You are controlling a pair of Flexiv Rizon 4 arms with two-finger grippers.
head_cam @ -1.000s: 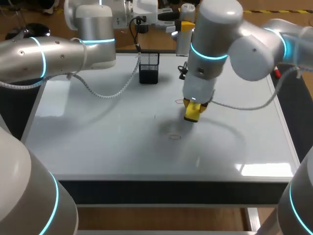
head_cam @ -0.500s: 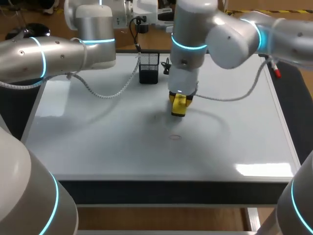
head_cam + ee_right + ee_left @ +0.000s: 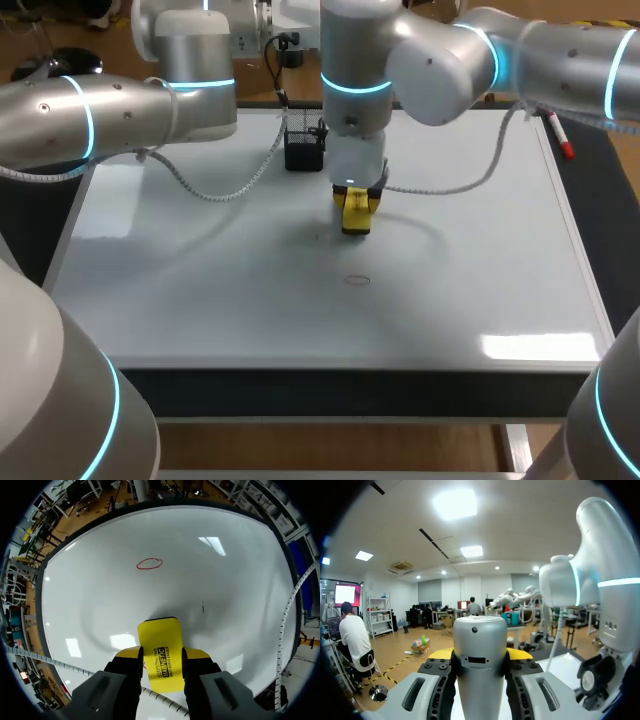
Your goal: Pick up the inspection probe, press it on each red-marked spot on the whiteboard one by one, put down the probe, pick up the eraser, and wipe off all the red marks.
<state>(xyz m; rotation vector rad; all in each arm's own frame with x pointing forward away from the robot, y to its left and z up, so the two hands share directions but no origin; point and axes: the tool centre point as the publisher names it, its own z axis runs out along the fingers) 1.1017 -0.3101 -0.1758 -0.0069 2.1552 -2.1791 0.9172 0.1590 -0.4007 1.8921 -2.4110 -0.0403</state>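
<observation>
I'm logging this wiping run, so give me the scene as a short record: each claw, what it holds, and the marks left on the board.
Right claw: shut on the yellow eraser, over the whiteboard
Left claw: shut on a silver cylinder, aimed at the room
Red marks: one red oval in view, ahead of the eraser, not yet wiped
Other: black mesh holder near the far edge

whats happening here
The right gripper is shut on the yellow eraser, held low over the whiteboard near its middle, so this is the wiping stage. One red mark is left, ahead of the eraser. The left gripper is off to the side, pointing out at the room, shut on a grey cylinder, perhaps the probe.
</observation>
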